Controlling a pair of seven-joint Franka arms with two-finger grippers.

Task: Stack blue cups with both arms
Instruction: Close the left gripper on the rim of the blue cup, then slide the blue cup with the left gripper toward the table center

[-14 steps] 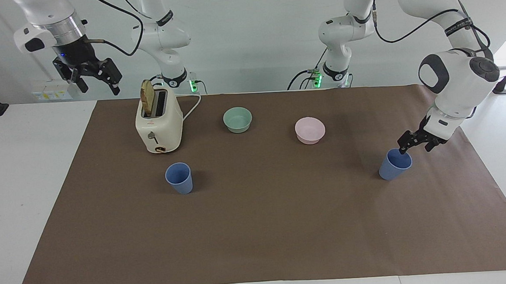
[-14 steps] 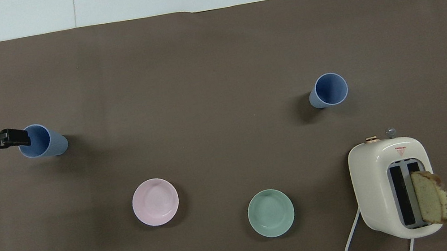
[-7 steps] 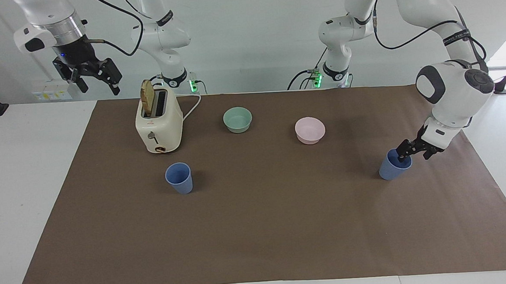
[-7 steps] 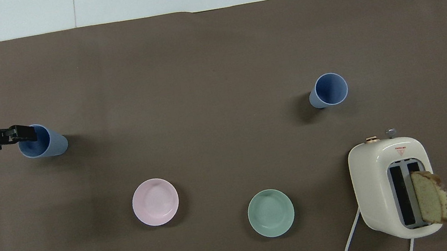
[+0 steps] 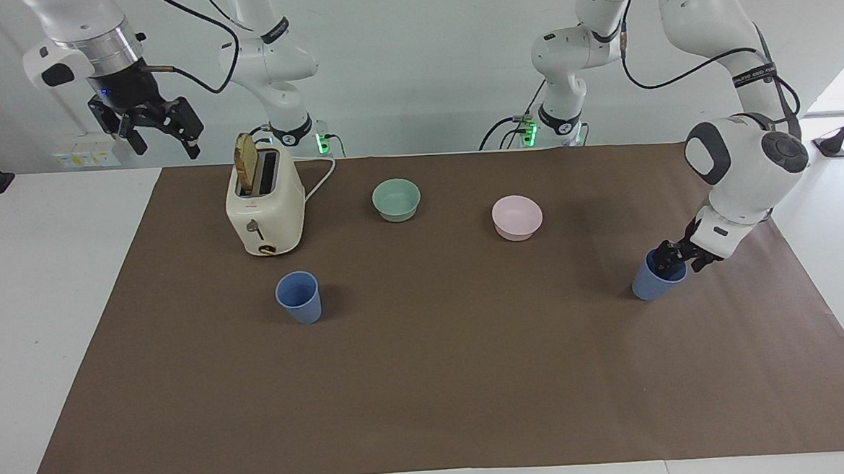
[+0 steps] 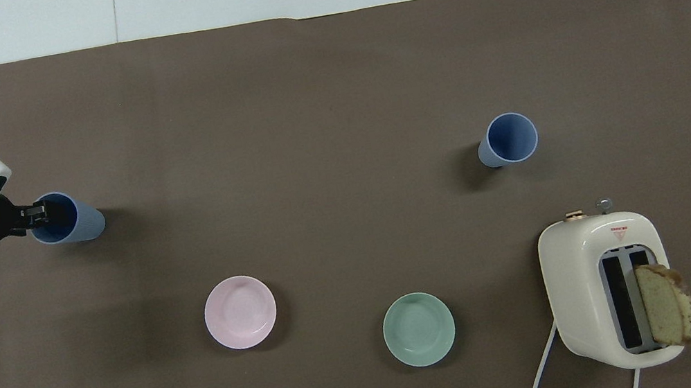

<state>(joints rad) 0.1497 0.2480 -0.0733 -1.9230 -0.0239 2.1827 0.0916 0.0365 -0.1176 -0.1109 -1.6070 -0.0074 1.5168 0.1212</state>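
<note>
One blue cup (image 5: pixel 648 286) (image 6: pixel 76 221) stands upright on the brown mat at the left arm's end of the table. My left gripper (image 5: pixel 672 256) (image 6: pixel 36 214) is down at this cup's rim, on the side toward the mat's edge, its tip dipping into the mouth. The second blue cup (image 5: pixel 299 297) (image 6: pixel 508 138) stands upright by itself toward the right arm's end, farther from the robots than the toaster. My right gripper (image 5: pixel 166 148) waits open and empty, raised high over the table's corner beside the toaster.
A cream toaster (image 5: pixel 265 205) (image 6: pixel 607 290) with a bread slice sticking up stands near the right arm's base, its cord trailing. A mint-green bowl (image 5: pixel 396 198) (image 6: pixel 419 329) and a pink bowl (image 5: pixel 517 217) (image 6: pixel 240 312) sit between the arms' bases.
The left arm has swung in and lowered its gripper from just above the cup onto the cup's rim. The cup has stayed put and the right arm has not moved.
</note>
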